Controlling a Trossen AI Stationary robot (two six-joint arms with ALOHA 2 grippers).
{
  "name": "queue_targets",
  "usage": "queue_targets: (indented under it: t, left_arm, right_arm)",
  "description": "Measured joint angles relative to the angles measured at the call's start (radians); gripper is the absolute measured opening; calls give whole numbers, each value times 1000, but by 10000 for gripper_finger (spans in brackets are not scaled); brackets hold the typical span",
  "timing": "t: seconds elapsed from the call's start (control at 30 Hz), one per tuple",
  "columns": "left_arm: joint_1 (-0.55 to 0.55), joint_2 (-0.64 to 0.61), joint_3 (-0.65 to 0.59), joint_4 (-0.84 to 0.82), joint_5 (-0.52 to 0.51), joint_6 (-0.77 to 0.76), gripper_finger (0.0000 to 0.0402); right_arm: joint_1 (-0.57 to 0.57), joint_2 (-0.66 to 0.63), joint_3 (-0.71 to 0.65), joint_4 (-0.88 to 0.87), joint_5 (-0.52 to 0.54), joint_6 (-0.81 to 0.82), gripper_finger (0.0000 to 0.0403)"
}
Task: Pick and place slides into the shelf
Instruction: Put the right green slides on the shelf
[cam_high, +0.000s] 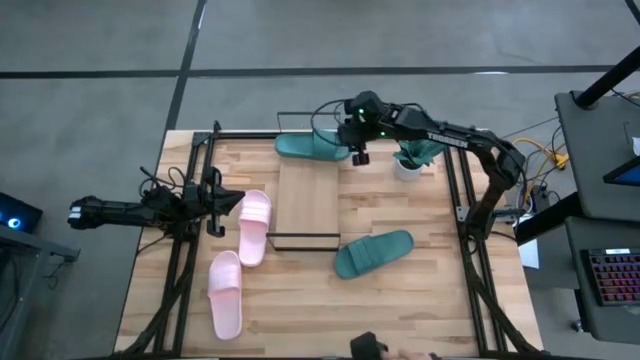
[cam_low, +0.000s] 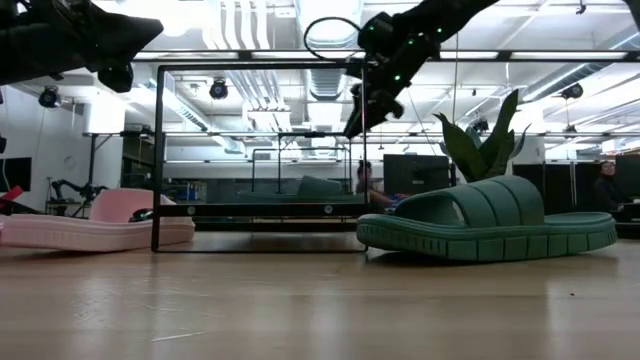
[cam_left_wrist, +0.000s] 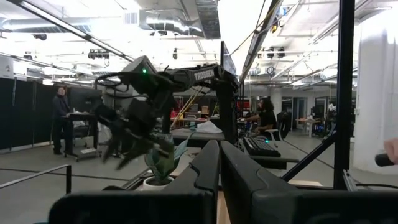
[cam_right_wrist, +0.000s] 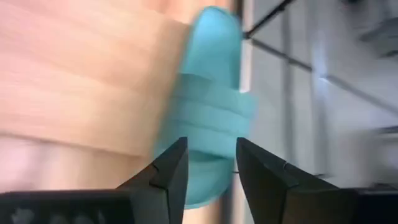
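Observation:
The shelf (cam_high: 307, 205), a light-wood board with black wire rails, lies mid-table. One teal slide (cam_high: 312, 148) lies sole-down across its far end. My right gripper (cam_high: 360, 155) hangs partly open well above that slide's right end; in the right wrist view the slide (cam_right_wrist: 208, 118) shows below the parted fingers (cam_right_wrist: 171, 168), apart from them. A second teal slide (cam_high: 372, 252) rests on the table right of the shelf's near end. Two pink slides (cam_high: 253, 225) (cam_high: 225, 292) lie left of the shelf. My left gripper (cam_high: 215, 200) waits shut at the table's left side.
A potted plant (cam_high: 412, 158) stands close behind my right gripper at the far right. Black frame rails (cam_high: 462, 200) run along the table's left and right sides. Bare wood lies between the near teal slide and the table's front edge.

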Motion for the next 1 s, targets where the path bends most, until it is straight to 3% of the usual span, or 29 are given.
queue_targets:
  t: [0.17,0.4,1.0]
  left_arm:
    - [0,4,0,-1,0,0,0]
    - [0,5,0,-2,0,0,0]
    - [0,10,-1,-3,0,0,0]
  right_arm:
    - [1,7,-33,-124,-20,25,88]
    - [17,45,-103,-97,-45,22,15]
    - [18,161,-159,137,-39,22,9]
